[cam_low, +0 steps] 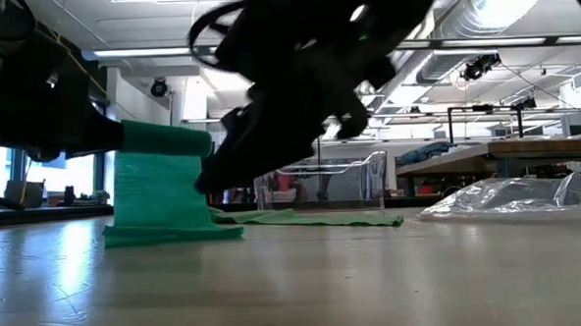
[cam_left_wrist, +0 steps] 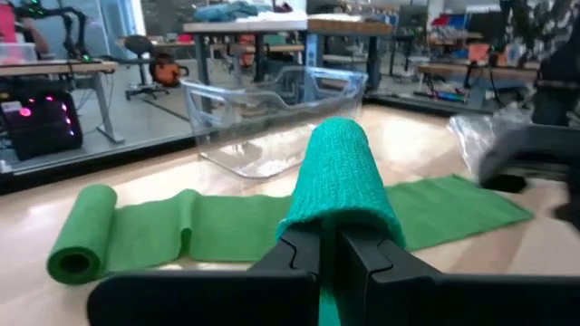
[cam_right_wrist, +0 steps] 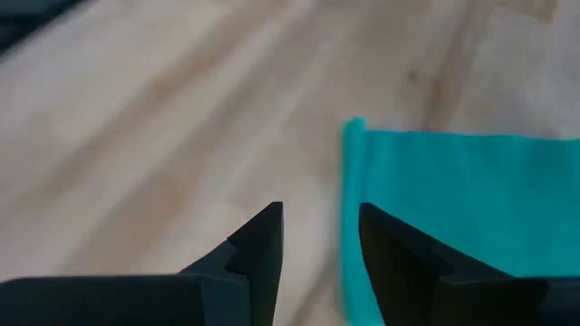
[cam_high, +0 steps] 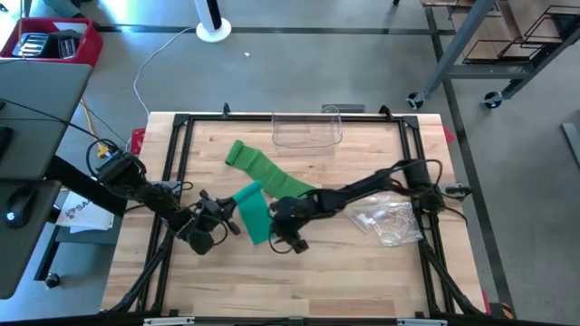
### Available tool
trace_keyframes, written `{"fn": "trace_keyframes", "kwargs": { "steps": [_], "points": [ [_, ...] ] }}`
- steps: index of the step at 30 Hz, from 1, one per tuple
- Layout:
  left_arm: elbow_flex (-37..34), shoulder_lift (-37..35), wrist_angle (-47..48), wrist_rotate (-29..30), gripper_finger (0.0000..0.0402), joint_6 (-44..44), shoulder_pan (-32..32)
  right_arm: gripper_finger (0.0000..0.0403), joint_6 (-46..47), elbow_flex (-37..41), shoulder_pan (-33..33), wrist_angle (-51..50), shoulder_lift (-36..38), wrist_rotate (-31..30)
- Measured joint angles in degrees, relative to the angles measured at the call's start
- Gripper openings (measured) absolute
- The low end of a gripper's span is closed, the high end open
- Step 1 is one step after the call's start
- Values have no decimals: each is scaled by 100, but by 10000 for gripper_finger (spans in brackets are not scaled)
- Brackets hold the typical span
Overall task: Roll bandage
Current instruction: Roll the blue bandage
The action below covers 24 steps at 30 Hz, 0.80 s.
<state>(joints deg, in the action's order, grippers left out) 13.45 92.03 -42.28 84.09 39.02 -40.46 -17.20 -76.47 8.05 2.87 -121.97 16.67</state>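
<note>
A teal bandage (cam_high: 255,215) is draped over my left gripper (cam_left_wrist: 328,258), which is shut on it at the table's middle left. In the low view the teal strip (cam_low: 164,183) hangs from those fingers down to the table. My right gripper (cam_right_wrist: 322,237) stands open just above the wood beside the teal strip's edge (cam_right_wrist: 353,181); I cannot tell whether it touches it. Behind lies a green bandage (cam_high: 267,170), spread flat with a rolled end (cam_left_wrist: 82,246) on the table. My left gripper is shut on the teal bandage's upper part (cam_left_wrist: 340,181), which curves over the two fingers like a loop. The fingers lie level, coming from the table's left. The strip hangs below them, and its lower end (cam_low: 171,232) rests on the table.
A clear plastic container (cam_high: 308,132) stands at the far edge behind the green bandage. A crumpled clear plastic bag (cam_high: 390,219) lies at the right under my right arm. Bare wood (cam_high: 299,281) stretches along the near side.
</note>
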Motion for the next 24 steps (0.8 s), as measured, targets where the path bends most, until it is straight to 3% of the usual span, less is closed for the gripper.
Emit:
{"fn": "trace_keyframes", "kwargs": {
  "steps": [6,10,17,20,24],
  "points": [
    [2,0,-20,-284,1,-6,82,138,-579,-976,-82,-948,-790,129],
    [2,0,-49,-299,1,63,82,130,-432,-1424,-116,-1444,-1021,243],
    [4,0,-47,-302,1,96,80,14,-278,-1489,-174,-1908,-1022,632],
    [2,0,75,-360,1,96,69,10,-160,-1483,-119,-2484,-912,1009],
    [4,0,115,-440,1,95,67,3,-175,-1436,174,-3404,-553,1049]
  ]
}}
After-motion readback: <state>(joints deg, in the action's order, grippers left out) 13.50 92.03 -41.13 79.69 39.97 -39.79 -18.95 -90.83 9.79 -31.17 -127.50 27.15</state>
